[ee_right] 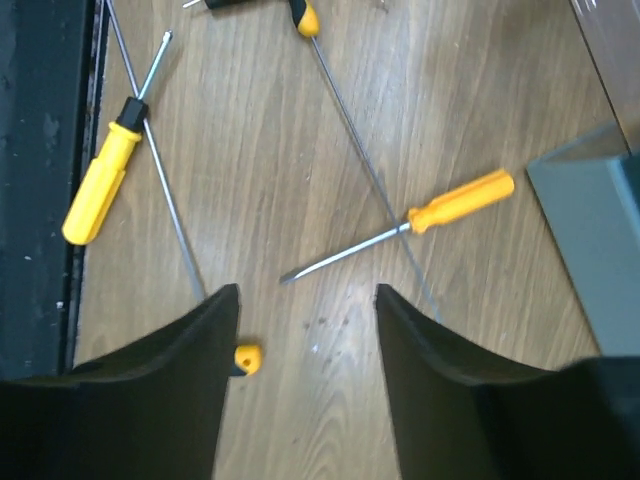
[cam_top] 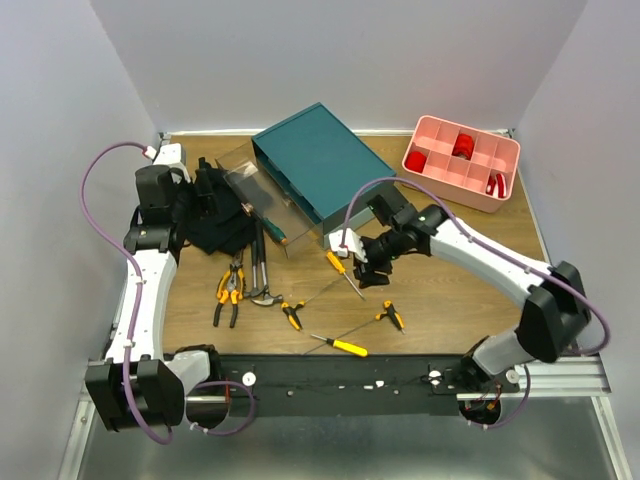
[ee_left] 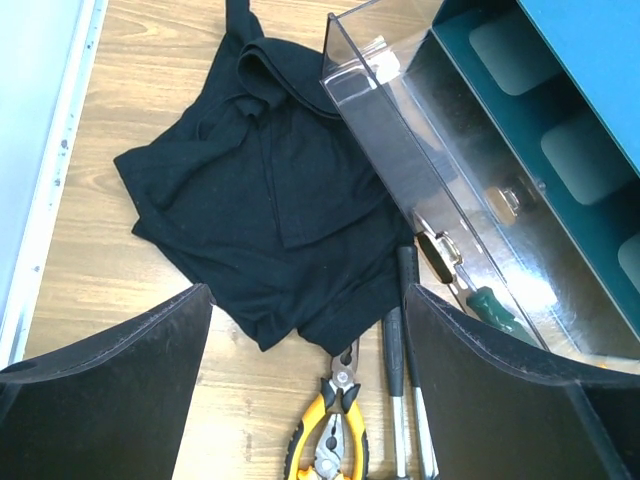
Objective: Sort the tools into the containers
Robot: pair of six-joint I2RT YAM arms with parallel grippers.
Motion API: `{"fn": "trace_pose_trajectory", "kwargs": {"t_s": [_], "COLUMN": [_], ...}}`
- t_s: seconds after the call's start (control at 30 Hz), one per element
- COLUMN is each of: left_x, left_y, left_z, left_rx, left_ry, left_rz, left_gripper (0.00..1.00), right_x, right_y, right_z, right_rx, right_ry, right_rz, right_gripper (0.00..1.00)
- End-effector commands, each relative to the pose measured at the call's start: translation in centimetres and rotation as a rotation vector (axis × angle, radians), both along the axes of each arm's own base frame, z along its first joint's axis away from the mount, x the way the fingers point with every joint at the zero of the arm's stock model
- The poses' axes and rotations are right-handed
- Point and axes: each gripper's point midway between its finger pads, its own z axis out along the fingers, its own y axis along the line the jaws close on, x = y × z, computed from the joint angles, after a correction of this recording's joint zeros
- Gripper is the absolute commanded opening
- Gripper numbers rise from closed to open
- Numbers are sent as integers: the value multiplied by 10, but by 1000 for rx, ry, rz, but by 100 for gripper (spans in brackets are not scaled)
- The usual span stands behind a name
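The teal drawer box (cam_top: 318, 160) stands at the table's middle back, with a clear drawer (cam_top: 258, 198) pulled out to its left. In that drawer (ee_left: 420, 170) lies a green-handled screwdriver (ee_left: 495, 306). My left gripper (ee_left: 305, 295) hangs open over the edge of a black cloth (ee_left: 270, 190), above the orange-handled pliers (ee_left: 335, 430) and two hammer handles (ee_left: 400, 370). My right gripper (ee_right: 306, 295) is open and empty over bare wood. An orange screwdriver (ee_right: 455, 205) lies just beyond its fingertips, and a yellow screwdriver (ee_right: 100, 185) lies nearer the front rail.
A pink divided tray (cam_top: 440, 135) with red items sits at the back right. Two thin long-shafted T-handle hex keys lie near the front rail, and the yellow screwdriver (cam_top: 342, 346) beside them. The box corner (ee_right: 590, 230) is close behind my right gripper.
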Motion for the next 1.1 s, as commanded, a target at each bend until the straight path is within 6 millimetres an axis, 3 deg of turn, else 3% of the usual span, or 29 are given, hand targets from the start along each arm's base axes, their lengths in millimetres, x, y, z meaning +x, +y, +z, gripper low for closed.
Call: {"fn": "trace_pose_trajectory", "kwargs": {"t_s": [0.0,0.2,0.4,0.77,0.87,0.93,0.97,1.07], "left_x": [0,-7,-6,-7,-11,-15,-15,-17], "left_y": [0,7,12,21,22,24,25,25], "left_z": [-3,-3,9,21,22,22,23,28], "left_rx": [-5,10,-38,-86,-96,-103,-104,-101], "left_ry": [-6,-8,-41,-83,-89,-91,-94,-108], "left_rz": [-10,11,31,63,72,79,83,82], "left_gripper": [88,88,88,86,86,86,86,86], "right_x": [20,26,37,43,43,37,32,9], "right_y": [39,60,70,65,60,54,51,34], "right_z": [-13,-41,-65,-125,-136,-137,-136,-113], "right_rx": [68,44,-10,-156,-190,-208,-210,-188], "right_ry": [-39,-60,-96,-155,-162,-147,-136,-126], "right_rz": [143,211,228,237,243,260,272,329], "right_gripper": [59,57,56,51,41,26,12,1]}}
